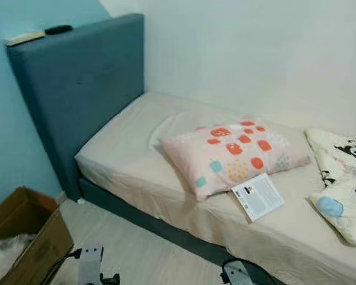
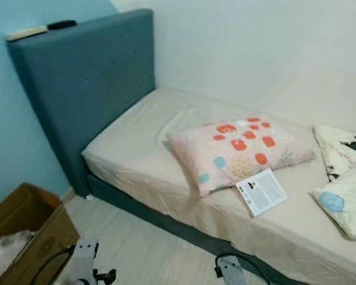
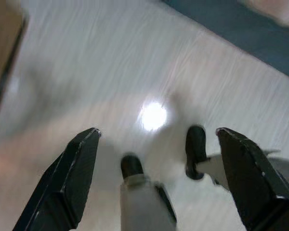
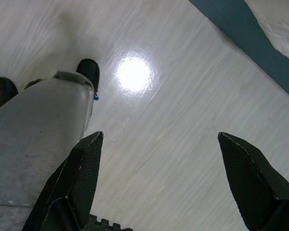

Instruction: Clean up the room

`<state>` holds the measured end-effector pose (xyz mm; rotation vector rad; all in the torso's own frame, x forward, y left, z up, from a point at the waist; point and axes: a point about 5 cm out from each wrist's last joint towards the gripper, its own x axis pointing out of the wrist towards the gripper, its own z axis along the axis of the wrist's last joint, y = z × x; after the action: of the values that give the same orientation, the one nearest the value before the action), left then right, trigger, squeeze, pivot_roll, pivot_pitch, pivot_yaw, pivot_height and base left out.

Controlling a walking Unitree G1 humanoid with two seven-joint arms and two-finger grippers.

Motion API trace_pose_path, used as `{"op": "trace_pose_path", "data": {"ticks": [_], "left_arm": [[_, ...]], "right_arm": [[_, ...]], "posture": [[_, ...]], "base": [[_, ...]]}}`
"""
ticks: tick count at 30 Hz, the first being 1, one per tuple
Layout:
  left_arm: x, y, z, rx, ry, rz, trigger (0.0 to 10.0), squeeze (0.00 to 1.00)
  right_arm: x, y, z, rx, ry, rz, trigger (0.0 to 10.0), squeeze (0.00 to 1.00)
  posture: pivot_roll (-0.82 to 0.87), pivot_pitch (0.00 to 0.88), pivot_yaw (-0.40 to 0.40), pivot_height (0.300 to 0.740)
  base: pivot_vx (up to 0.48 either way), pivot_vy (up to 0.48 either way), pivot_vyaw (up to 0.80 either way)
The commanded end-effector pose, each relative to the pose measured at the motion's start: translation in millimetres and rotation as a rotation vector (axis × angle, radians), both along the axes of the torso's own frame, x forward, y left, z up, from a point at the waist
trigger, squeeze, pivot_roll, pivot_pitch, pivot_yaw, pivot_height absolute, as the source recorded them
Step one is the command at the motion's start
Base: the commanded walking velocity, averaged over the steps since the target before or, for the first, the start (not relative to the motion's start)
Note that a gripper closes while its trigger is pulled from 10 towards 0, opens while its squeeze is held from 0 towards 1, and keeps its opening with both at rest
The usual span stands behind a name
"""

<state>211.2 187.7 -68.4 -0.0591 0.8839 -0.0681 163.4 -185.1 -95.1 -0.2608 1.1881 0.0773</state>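
Glossy floor [image 4: 183,120] (cloth pillow [image 1: 234,151]).

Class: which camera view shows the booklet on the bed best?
The right eye view: the booklet lies whole, well inside the frame, against the pillow. The left eye view shows it much the same. The wrist views show floor and the open grippers.

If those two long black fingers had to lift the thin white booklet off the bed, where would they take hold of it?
Probably at the thin white booklet's corner nearest the cream mattress edge, coming from the floor side. It lies flat, its far end against the pink spotted pillow, so the near corner looks freest for a finger to slip under. Both pincers, left and right, hang open over the floor.
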Motion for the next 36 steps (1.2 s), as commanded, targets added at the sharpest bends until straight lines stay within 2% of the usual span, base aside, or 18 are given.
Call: {"op": "trace_pose_path", "data": {"ticks": [1,2,3,5,7,8,9,11,13,14,16,18,21,23,26,30,32,36], "left_arm": [[8.6,-5.4,5,0.021,-0.038,-0.099,10.0,0.0],[16.4,-8.1,11,0.034,-0.073,-0.163,10.0,0.0],[16.4,-8.1,11,0.034,-0.073,-0.163,10.0,0.0],[30.5,-13.8,21,0.035,-0.136,-0.236,10.0,0.0],[37.8,-16.1,26,0.037,-0.166,-0.228,10.0,0.0],[39.5,-14.8,27,0.032,-0.169,-0.171,10.0,0.0],[39.5,-14.8,27,0.032,-0.169,-0.171,10.0,0.0],[38.3,-13.4,25,0.009,-0.157,-0.065,10.0,0.0],[30.9,-14.9,18,-0.037,-0.119,0.047,10.0,0.0],[26.7,-17.3,15,-0.053,-0.099,0.069,10.0,0.0],[17.6,-23.2,8,-0.04,-0.057,0.038,10.0,0.0],[14.6,-26.1,6,-0.022,-0.037,0.001,10.0,0.0],[14.9,-26.3,6,-0.019,-0.035,-0.01,10.0,0.0],[20.3,-23.3,9,-0.027,-0.043,0.019,10.0,0.0],[28.1,-23.2,14,-0.03,-0.062,0.02,10.0,0.0],[48.4,-25.8,29,-0.031,-0.127,-0.011,10.0,0.0],[50.9,-25.7,31,-0.027,-0.137,-0.018,10.0,0.0],[55.1,-19.5,34,-0.045,-0.152,0.043,10.0,0.0]], "right_arm": [[-1.3,-1.2,0,-0.001,0.001,-0.007,10.0,0.0],[-0.8,-1.0,0,0.001,0.0,-0.007,10.0,0.0],[-0.8,-1.0,0,0.001,0.0,-0.007,10.0,0.0],[0.5,-1.6,0,0.006,-0.007,-0.009,10.0,0.0],[5.6,-3.5,3,0.02,-0.035,-0.042,10.0,0.0],[8.4,-5.3,4,0.024,-0.051,-0.052,10.0,0.0],[8.4,-5.3,4,0.024,-0.051,-0.052,10.0,0.0],[12.5,-10.2,7,0.015,-0.072,-0.061,10.0,0.0],[23.0,-15.0,13,0.021,-0.114,-0.099,10.0,0.0],[30.5,-17.6,17,0.016,-0.142,-0.102,10.0,0.0],[50.1,-24.4,29,-0.012,-0.214,-0.096,10.0,0.0],[66.6,-30.8,40,-0.033,-0.279,-0.109,10.0,0.0],[71.9,-33.0,44,-0.041,-0.299,-0.117,10.0,0.0],[82.0,-35.7,52,-0.041,-0.339,-0.134,10.0,0.0],[84.5,-37.2,54,-0.043,-0.345,-0.141,10.0,0.0],[87.3,-31.3,55,-0.021,-0.357,-0.148,10.0,0.0],[87.7,-29.1,55,-0.019,-0.356,-0.14,10.0,0.0],[92.0,-22.3,56,-0.015,-0.357,-0.105,10.0,0.0]], "posture": [[0.16,0.0,-0.094,0.74],[0.16,0.0,-0.096,0.74],[0.16,0.0,-0.096,0.74],[0.16,0.0,-0.095,0.74],[0.16,0.0,-0.093,0.74],[0.13,0.0,-0.08,0.74],[0.13,0.0,-0.08,0.74],[0.11,0.0,-0.074,0.74],[0.08,0.0,-0.06,0.74],[0.04,0.0,-0.044,0.74],[0.01,0.0,-0.006,0.74],[-0.02,0.0,0.002,0.74],[-0.02,0.0,0.002,0.74],[-0.05,0.0,0.042,0.74],[-0.06,0.0,0.048,0.74],[-0.02,0.0,0.016,0.74],[-0.02,0.0,0.012,0.74],[-0.01,0.0,0.014,0.74]], "base": [[0.0,0.0,-0.76],[0.0,0.0,-0.76],[0.0,0.0,-0.76],[0.0,0.0,-0.76],[0.0,0.0,-0.76],[0.0,0.0,-0.76],[0.0,0.0,-0.76],[0.0,0.0,-0.64],[0.0,0.0,0.0],[0.0,0.0,0.0],[0.0,0.0,0.0],[0.0,0.0,0.0],[0.0,0.0,0.0],[0.0,0.0,0.0],[0.0,0.0,-0.8],[0.0,0.0,-0.8],[0.0,0.0,-0.8],[0.0,0.0,-0.79]]}}
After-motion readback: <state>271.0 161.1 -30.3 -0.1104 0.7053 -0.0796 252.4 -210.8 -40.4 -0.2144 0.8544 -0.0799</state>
